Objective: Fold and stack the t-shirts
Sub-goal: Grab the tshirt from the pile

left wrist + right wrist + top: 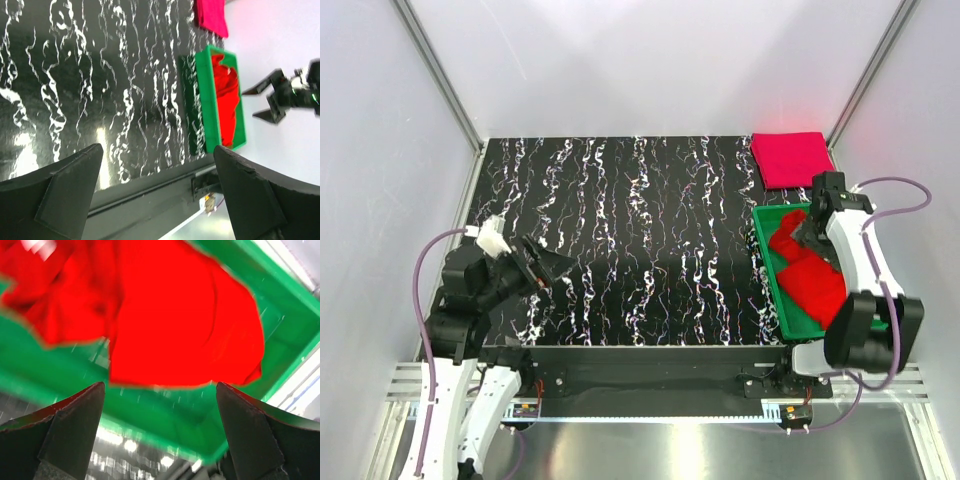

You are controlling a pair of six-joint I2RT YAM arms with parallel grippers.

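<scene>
A bright red t-shirt (810,275) lies crumpled in the green tray (802,322) at the right of the table. A pinkish-crimson t-shirt (792,158) lies folded flat at the back right corner. My right gripper (807,235) hangs open just above the far end of the tray. In its wrist view the red shirt (175,315) and the tray floor (175,415) fill the frame beyond the right gripper (160,387), with nothing between the fingers. My left gripper (552,272) is open and empty at the near left, far from both shirts.
A black marbled mat (640,240) covers the table. In the left wrist view the tray (205,100), the red shirt (227,100), the crimson shirt (210,17) and the right gripper (267,102) show beyond the left gripper (157,152). White walls enclose three sides.
</scene>
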